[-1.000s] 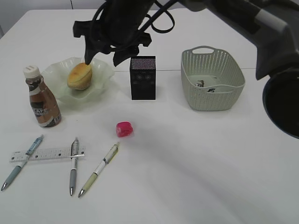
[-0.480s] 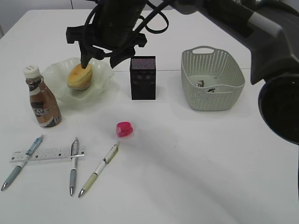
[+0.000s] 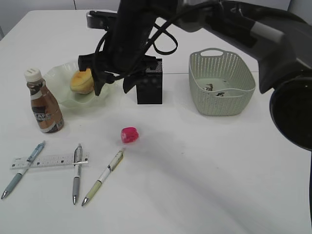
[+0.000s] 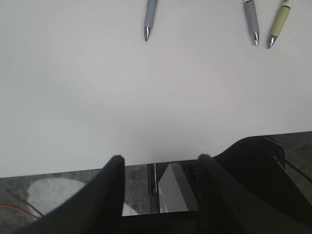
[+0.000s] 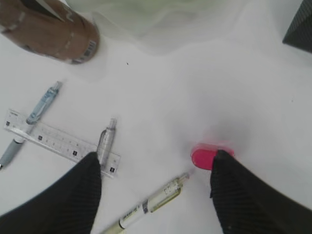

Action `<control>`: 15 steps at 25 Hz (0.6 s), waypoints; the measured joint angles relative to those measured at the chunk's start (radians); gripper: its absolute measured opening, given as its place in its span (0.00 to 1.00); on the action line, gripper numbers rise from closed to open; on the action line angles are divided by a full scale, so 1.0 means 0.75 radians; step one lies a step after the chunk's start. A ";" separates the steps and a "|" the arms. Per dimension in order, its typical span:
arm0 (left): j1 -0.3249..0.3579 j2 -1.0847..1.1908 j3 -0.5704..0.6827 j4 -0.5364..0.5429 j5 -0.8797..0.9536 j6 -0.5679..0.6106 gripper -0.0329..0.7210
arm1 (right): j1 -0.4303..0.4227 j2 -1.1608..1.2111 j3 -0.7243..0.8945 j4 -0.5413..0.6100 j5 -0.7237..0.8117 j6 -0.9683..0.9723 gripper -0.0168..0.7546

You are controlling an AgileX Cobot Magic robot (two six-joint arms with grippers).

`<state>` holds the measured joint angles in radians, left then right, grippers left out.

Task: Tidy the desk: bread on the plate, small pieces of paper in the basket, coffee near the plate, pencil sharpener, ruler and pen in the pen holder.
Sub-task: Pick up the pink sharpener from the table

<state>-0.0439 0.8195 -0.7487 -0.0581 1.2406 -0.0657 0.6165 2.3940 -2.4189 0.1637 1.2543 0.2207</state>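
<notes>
The bread (image 3: 81, 80) lies on the green plate (image 3: 58, 75), and the coffee (image 3: 44, 105) stands at the plate's front left. My right gripper (image 3: 113, 87) hangs open and empty between the plate and the black pen holder (image 3: 151, 90), partly covering it. In the right wrist view the right gripper (image 5: 157, 158) is above the desk, with the pink pencil sharpener (image 5: 204, 157) by its right finger. The ruler (image 3: 48, 161) and three pens (image 3: 103, 176) lie at the front left. Bits of paper (image 3: 210, 87) show inside the basket (image 3: 222, 105). My left gripper (image 4: 161, 165) is open and empty over the desk's near edge.
The right arm (image 3: 229, 22) stretches from the upper right across the back of the desk (image 3: 204, 175). Three pen tips (image 4: 147, 31) show at the top of the left wrist view. Dark floor (image 4: 48, 190) lies beyond the desk's edge.
My right gripper has come away from the bread, moving down and toward the front, beside the pen holder. The bread stays on the plate. Nothing else has moved.
</notes>
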 joint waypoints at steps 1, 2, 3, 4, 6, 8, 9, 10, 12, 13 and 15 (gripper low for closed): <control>0.000 0.000 0.000 -0.002 0.000 0.000 0.50 | 0.000 0.000 0.022 0.002 0.000 0.000 0.73; 0.000 0.000 0.000 -0.003 0.000 0.000 0.50 | 0.000 0.000 0.038 0.002 0.000 0.000 0.73; 0.000 0.000 0.000 -0.003 0.000 0.000 0.50 | 0.000 0.000 0.054 -0.001 0.000 0.000 0.73; 0.000 0.000 0.000 -0.003 0.000 0.000 0.50 | 0.000 0.000 0.068 -0.017 0.000 -0.003 0.73; 0.000 0.000 0.000 -0.005 0.000 0.000 0.50 | 0.000 0.000 0.095 -0.046 -0.003 -0.003 0.73; 0.000 0.000 0.000 -0.005 0.000 0.000 0.50 | 0.000 0.000 0.134 -0.062 -0.003 -0.003 0.73; 0.000 0.000 0.000 -0.005 0.000 0.000 0.50 | 0.000 0.000 0.150 -0.067 -0.003 -0.003 0.73; 0.000 0.000 0.000 -0.005 0.000 0.000 0.50 | 0.000 0.000 0.169 -0.067 -0.003 -0.003 0.73; 0.000 0.000 0.000 -0.005 0.000 0.000 0.50 | 0.000 0.000 0.197 -0.073 -0.003 0.001 0.73; 0.000 0.000 0.000 -0.005 0.000 0.000 0.50 | 0.000 0.000 0.203 -0.083 -0.003 0.003 0.73; 0.000 0.000 0.000 -0.005 0.000 0.000 0.50 | 0.000 0.000 0.205 -0.092 -0.005 0.006 0.73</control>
<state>-0.0439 0.8195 -0.7487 -0.0620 1.2406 -0.0657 0.6165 2.3940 -2.2649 0.0949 1.2508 0.2252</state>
